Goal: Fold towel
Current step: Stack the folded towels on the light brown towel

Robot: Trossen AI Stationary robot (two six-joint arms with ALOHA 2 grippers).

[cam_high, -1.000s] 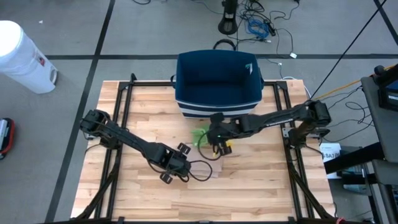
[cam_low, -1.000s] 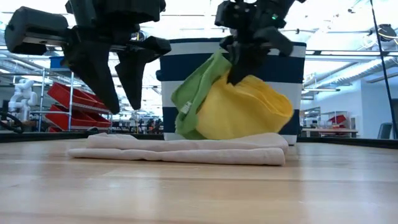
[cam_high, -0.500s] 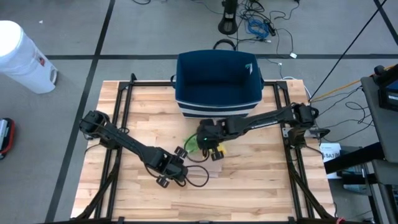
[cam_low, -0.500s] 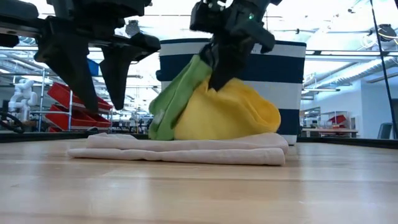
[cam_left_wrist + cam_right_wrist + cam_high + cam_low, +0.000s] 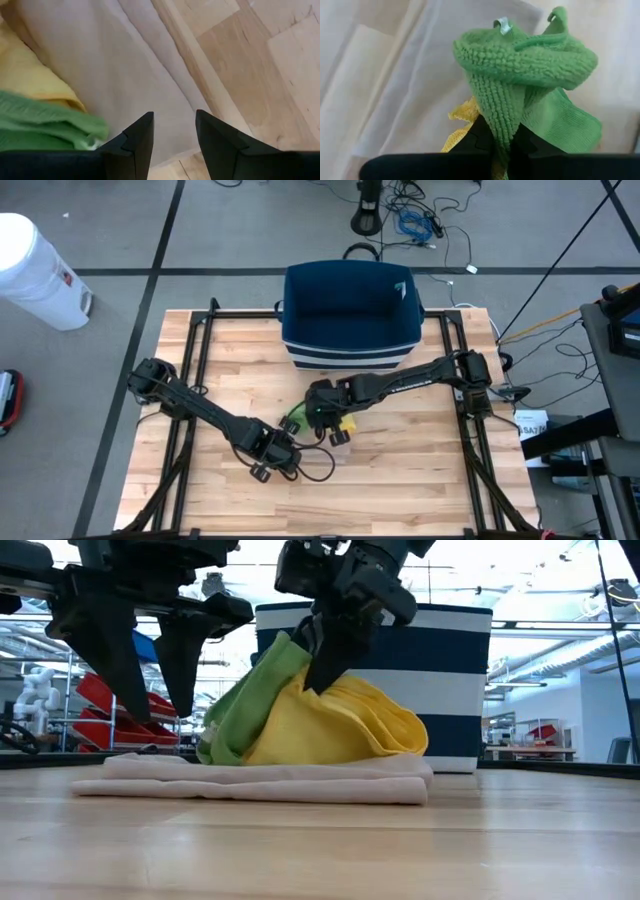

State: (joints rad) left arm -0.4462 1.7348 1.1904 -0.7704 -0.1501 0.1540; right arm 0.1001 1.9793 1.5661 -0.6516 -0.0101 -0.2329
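Right gripper (image 5: 322, 658) is pinching a bunched green towel (image 5: 243, 705) and yellow towel (image 5: 335, 725) together, jaws closed tight on the cloth, holding the bundle so its bottom is resting on a folded white towel (image 5: 255, 783). The white towel is lying flat on the wooden counter (image 5: 400, 470), in front of the navy bin (image 5: 350, 315) with the white stripe. In the high view the right arm is reaching from the right side of the counter toward the middle, its gripper just in front of the bin, with bits of green and yellow showing under it. In the right wrist view the green towel is folding over the fingertips, the yellow one peeking out beneath, the white towel behind them. Left gripper (image 5: 150, 660) is hovering just beside the bundle, on the side away from the bin, jaws partly apart and holding nothing; in the left wrist view its fingers (image 5: 137, 142) are pointing down over the white towel near its edge, green and yellow cloth off to one side. A white cylinder (image 5: 35, 270) is standing on the floor, well apart from the counter.
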